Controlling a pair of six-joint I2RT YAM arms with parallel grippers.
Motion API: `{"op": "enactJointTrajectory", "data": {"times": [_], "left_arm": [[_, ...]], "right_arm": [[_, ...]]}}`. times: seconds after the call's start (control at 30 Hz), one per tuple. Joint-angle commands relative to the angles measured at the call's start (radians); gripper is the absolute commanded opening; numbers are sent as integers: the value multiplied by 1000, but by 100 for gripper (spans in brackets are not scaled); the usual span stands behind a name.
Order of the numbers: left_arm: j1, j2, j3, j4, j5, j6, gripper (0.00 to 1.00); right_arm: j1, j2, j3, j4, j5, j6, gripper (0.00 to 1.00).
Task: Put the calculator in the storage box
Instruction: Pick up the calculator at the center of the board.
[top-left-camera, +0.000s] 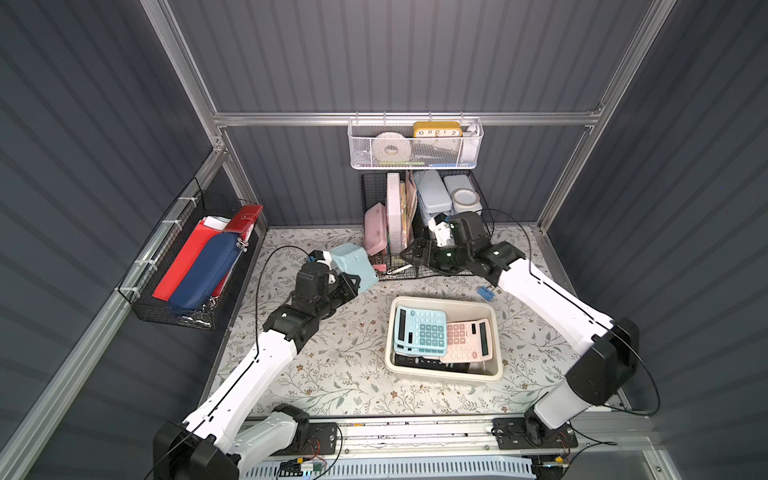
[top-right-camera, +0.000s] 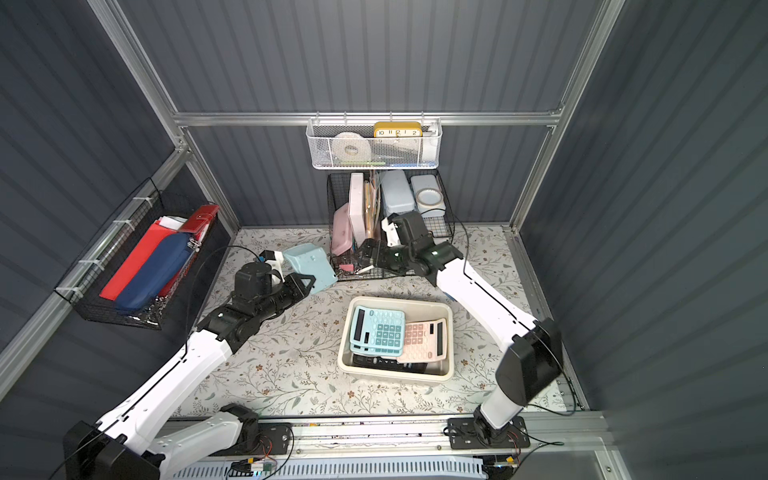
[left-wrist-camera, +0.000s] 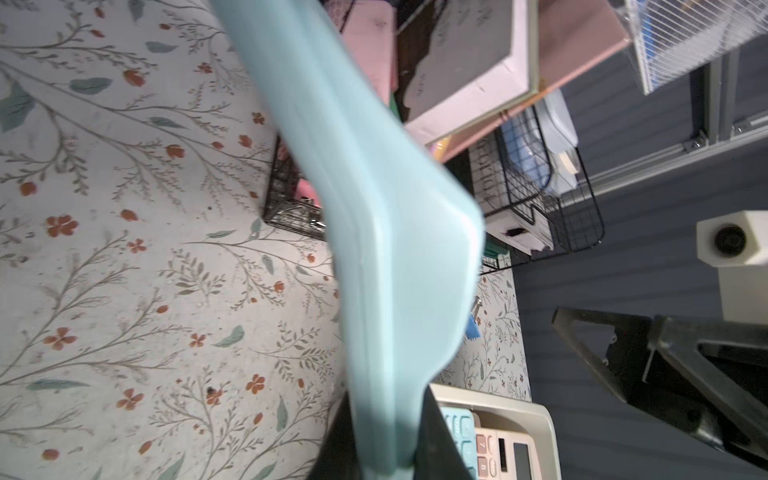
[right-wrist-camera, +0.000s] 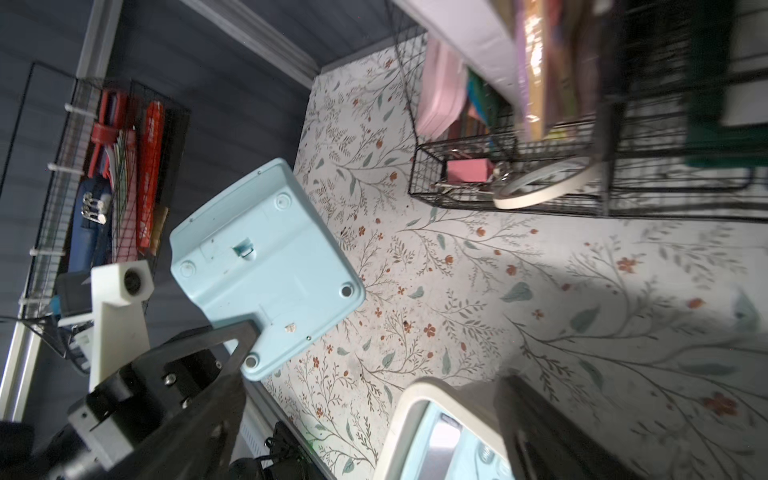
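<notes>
The light-blue calculator (top-left-camera: 353, 266) is gripped underside-up by the left fingers (top-left-camera: 348, 286), the storage box (top-left-camera: 444, 375) is found rightward and nearer the bases, the right fingers (top-left-camera: 411, 254) are spread wide, empty

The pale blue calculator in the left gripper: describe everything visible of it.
The pale blue calculator looks like smooth hard plastic. Its back faces up, so no keys show: round feet near the corners, a small hatch, one end thicker. The left gripper is shut on one edge, holding it tilted above the flowered table, beside the black wire basket, outside the storage box. Nothing else seems to touch it.
</notes>
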Motion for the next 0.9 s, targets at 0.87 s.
{"op": "enactJointTrajectory", "data": {"times": [0.87], "left_arm": [[-816,567,421,91,-1129,648,0]], "right_arm": [[-431,-339,-31,-280,-276,-32,99]]}}
